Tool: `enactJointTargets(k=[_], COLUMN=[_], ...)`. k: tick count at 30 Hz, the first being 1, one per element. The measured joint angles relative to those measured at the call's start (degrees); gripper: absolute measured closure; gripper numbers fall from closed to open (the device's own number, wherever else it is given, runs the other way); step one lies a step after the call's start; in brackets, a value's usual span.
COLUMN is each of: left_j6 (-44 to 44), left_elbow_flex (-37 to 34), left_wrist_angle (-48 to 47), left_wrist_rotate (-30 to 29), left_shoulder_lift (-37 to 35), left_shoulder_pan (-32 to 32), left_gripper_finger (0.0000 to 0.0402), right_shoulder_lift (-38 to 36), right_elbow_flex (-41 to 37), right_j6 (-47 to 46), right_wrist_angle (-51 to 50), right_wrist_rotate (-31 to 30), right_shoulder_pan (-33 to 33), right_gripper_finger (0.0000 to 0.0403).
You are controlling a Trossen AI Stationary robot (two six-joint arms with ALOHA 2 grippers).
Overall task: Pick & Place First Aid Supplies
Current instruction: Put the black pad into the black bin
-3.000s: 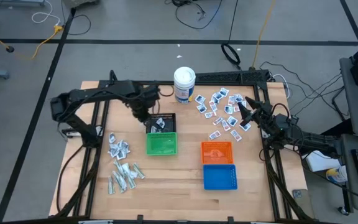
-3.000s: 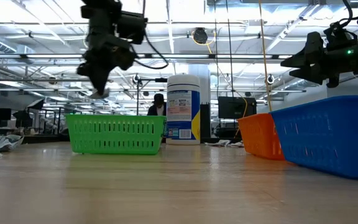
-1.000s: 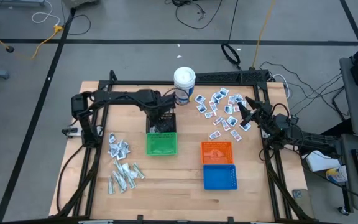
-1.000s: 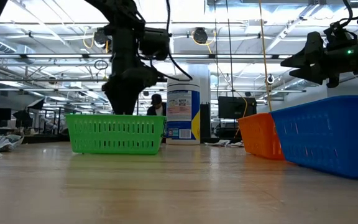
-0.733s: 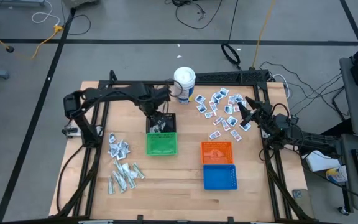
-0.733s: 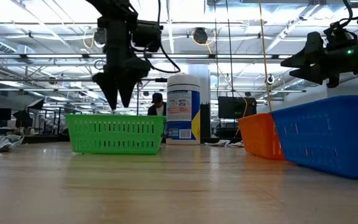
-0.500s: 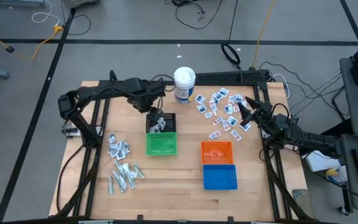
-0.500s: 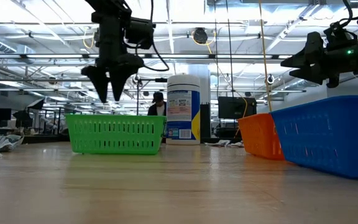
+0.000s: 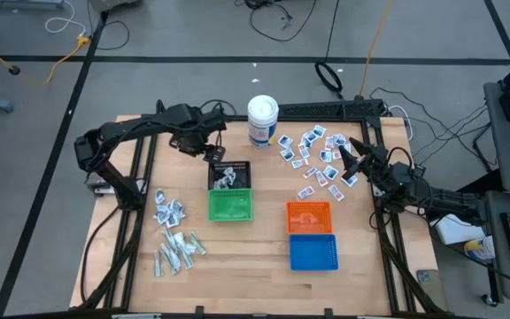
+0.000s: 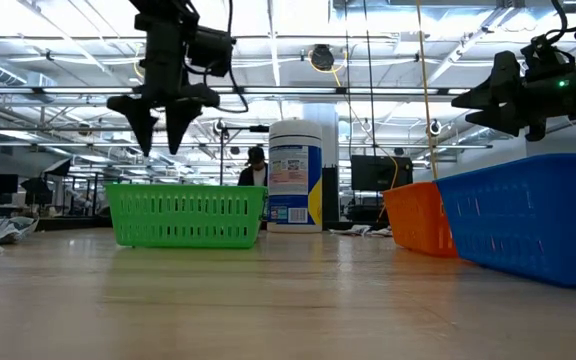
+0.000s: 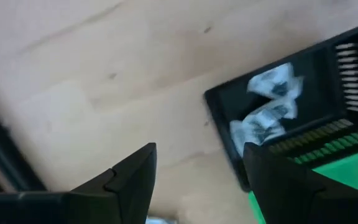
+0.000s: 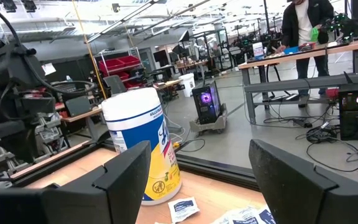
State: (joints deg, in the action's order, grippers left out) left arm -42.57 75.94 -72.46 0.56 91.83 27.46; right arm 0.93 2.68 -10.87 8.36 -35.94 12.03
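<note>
A: Where's the left gripper (image 10: 158,135)?
B: Above the table beside the black basket (image 9: 229,175), jaws open, empty.
A: The packets (image 9: 315,159)?
B: Scattered near the right gripper (image 9: 348,159), open too; some lie in that basket.

From my console: four baskets, black (image 9: 229,175), green (image 9: 230,206), orange (image 9: 309,217) and blue (image 9: 312,252), on a pale wooden table (image 9: 255,257); white packets (image 9: 317,159) printed blue; a white canister (image 9: 262,120) labelled blue and yellow.
</note>
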Motion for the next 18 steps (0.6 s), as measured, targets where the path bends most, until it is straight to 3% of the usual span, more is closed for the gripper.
enactJointTargets(k=[18], left_j6=[-12.7], left_elbow_flex=[-18.0], left_wrist_angle=[-1.0], left_wrist_rotate=[1.1], left_shoulder_lift=[-7.8], left_shoulder_pan=[-0.5], left_gripper_finger=[0.0164], right_shoulder_lift=[0.0], right_elbow_flex=[0.0], right_j6=[0.0], right_wrist_angle=[0.0], right_wrist_rotate=[0.0], right_shoulder_pan=[0.0], right_gripper_finger=[0.0135])
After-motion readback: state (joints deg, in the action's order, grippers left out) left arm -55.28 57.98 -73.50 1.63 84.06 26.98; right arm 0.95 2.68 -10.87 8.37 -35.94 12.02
